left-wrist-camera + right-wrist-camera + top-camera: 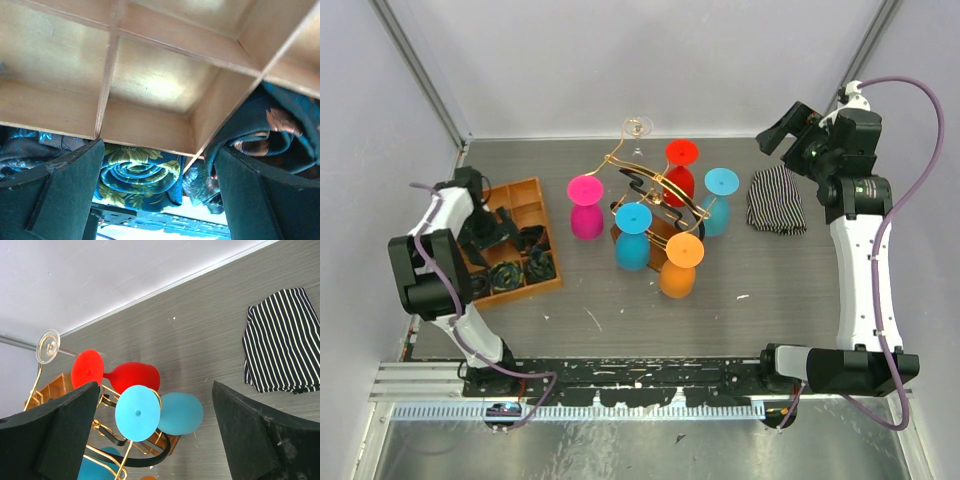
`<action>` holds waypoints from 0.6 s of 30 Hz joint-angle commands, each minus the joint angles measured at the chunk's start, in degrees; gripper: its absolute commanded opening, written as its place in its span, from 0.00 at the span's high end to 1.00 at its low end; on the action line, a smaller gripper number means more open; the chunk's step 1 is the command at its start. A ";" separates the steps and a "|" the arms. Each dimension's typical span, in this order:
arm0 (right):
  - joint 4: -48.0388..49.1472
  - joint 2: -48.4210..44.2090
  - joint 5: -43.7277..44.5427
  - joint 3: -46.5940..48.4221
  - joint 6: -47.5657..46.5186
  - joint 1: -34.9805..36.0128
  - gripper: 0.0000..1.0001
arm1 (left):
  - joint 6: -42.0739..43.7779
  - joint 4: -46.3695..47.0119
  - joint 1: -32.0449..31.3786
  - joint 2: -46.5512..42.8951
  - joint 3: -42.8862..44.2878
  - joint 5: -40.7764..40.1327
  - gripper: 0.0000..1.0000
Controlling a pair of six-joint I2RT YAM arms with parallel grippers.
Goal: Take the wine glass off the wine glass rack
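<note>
Left jaws are held apart over the orange tray (pixel 520 186), right jaws apart above the worktop (pixel 800 290) near the wine glass rack (pixel 650 182).

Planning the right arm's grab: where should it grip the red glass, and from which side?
Probably the red glass's bowl, from the rack's far right side: it hangs foot-up, stem in the gold wire, leaving the bowl and foot exposed, facing the open right gripper.

My left arm (pixel 470 325) and right arm (pixel 855 270) are white shells over black joints, each trailing a purple cable (pixel 900 80) (the right's loops wide); my fingers (pixel 250 435) are dark.
</note>
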 commanded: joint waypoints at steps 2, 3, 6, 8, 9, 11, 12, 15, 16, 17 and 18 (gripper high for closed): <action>1.33 -1.89 -2.00 -0.08 -1.00 -0.01 0.00 | 2.04 1.54 8.89 -0.20 -2.48 -7.71 0.02; 1.37 -1.89 -2.18 -0.14 -1.04 0.03 0.00 | 1.88 1.11 9.93 -0.60 -2.08 -8.31 0.02; 1.23 -1.70 -2.51 -0.36 -1.70 0.00 0.00 | 1.38 -0.19 11.36 -1.68 -0.53 -7.89 0.00; 1.07 -1.59 -1.81 -0.41 -2.49 0.03 0.00 | 1.33 -0.89 11.35 -3.31 0.82 -8.38 0.01; 0.92 -1.50 -1.28 -0.61 -2.68 0.03 0.00 | 1.37 -1.31 11.39 -4.25 1.74 -9.36 0.01; 0.15 -1.00 0.17 -0.89 -2.84 -0.03 0.00 | 1.07 -2.44 11.40 -6.30 2.88 -11.31 0.02; -0.62 -0.40 0.98 -0.89 -2.81 0.02 0.00 | 0.84 -2.44 11.30 -7.43 3.06 -10.92 0.02; -6.74 6.31 2.99 1.80 -2.01 -0.50 0.00 | 0.34 -0.57 9.23 -11.34 1.73 -5.33 0.05; -9.96 11.81 2.46 3.72 -1.67 -1.31 0.00 | 0.05 -0.38 7.75 -12.60 1.54 -4.48 0.05; -11.83 15.61 0.09 5.08 -1.76 -1.97 0.00 | -0.09 -0.25 6.07 -13.87 1.51 -4.13 0.05; -11.99 18.24 -0.57 5.27 -1.54 -2.57 0.00 | -0.11 -0.11 4.72 -15.14 1.63 -3.66 0.05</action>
